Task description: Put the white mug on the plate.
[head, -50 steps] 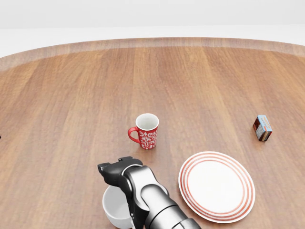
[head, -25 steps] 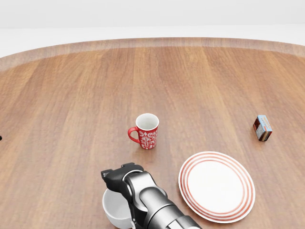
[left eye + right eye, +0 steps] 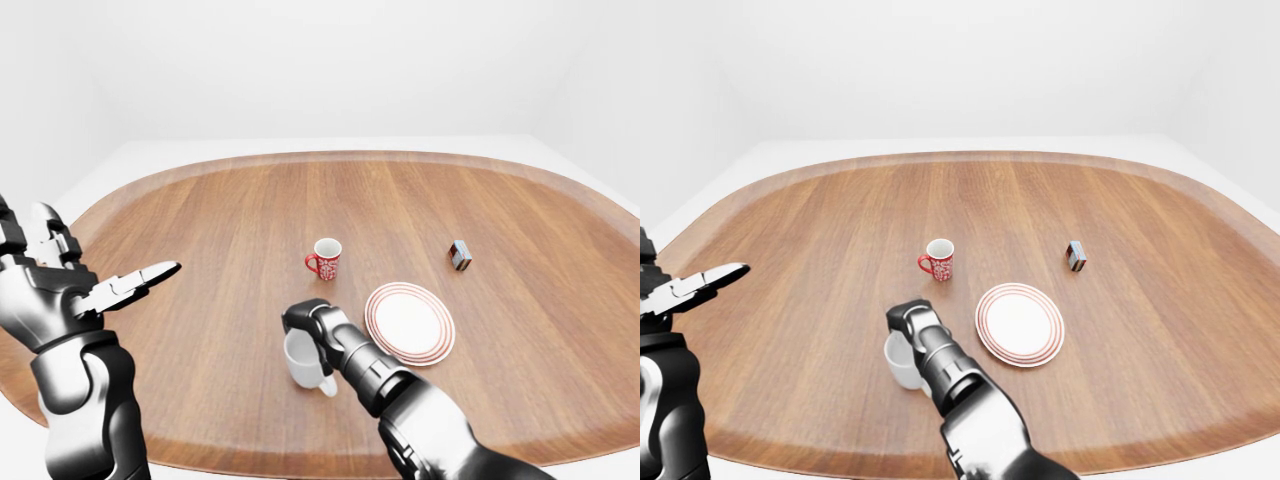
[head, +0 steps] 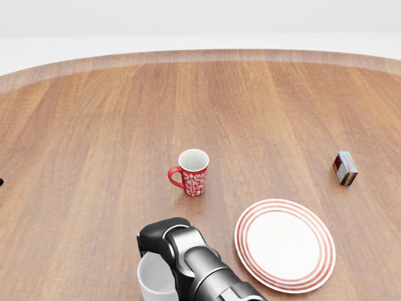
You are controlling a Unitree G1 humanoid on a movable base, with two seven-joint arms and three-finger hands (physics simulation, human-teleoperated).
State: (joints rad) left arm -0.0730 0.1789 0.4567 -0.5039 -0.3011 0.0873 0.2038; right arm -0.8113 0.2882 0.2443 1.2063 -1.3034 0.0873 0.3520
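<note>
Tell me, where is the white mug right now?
In the left-eye view the white mug sits low on the wooden table, just left of the striped plate and below the red mug, with the right hand over its rim.

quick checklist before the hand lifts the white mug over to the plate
1. Right hand at white mug rim: ok.
2. Fingers closed round the mug: cannot tell, the hand hides the contact.
3. Plate bare, ready to receive: ok.
4. Red mug away from the mug-to-plate path: ok.
5. Small box away from the plate: ok.
6. Left hand open, off at the view's left: ok.
</note>
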